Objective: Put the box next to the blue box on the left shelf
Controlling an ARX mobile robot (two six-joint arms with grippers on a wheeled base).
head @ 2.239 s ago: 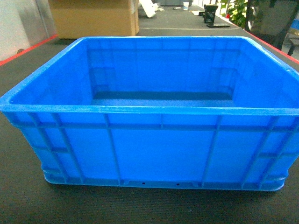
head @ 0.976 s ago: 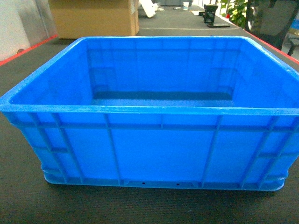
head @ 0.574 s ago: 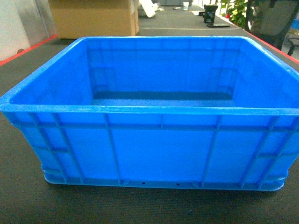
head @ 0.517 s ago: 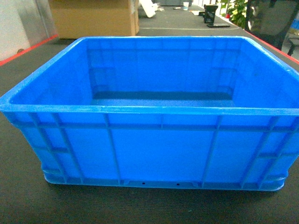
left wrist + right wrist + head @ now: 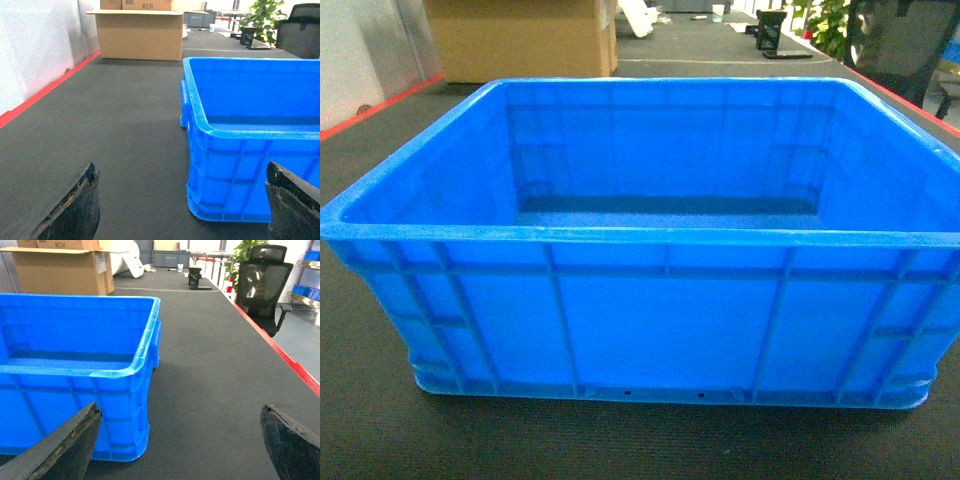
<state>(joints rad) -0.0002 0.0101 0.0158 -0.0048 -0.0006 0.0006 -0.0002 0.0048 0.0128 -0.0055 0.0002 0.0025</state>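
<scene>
The box [image 5: 650, 240] is a large blue crate with a thick rim and ribbed walls, standing empty on the dark mat and filling the head view. Neither gripper shows in the head view. In the left wrist view the box [image 5: 255, 130] lies ahead to the right, and my left gripper [image 5: 180, 170] is open wide just short of its near left corner, apart from it. From the right wrist, the box [image 5: 75, 365] lies ahead to the left, with my right gripper [image 5: 180, 407] open beside its near right corner. The blue box and the left shelf are out of view.
A big cardboard carton [image 5: 520, 40] stands behind the crate at the back left. Red strips mark the mat's edges [image 5: 40, 95] [image 5: 280, 355]. A black office chair [image 5: 262, 285] and a potted plant [image 5: 267, 17] are off to the right.
</scene>
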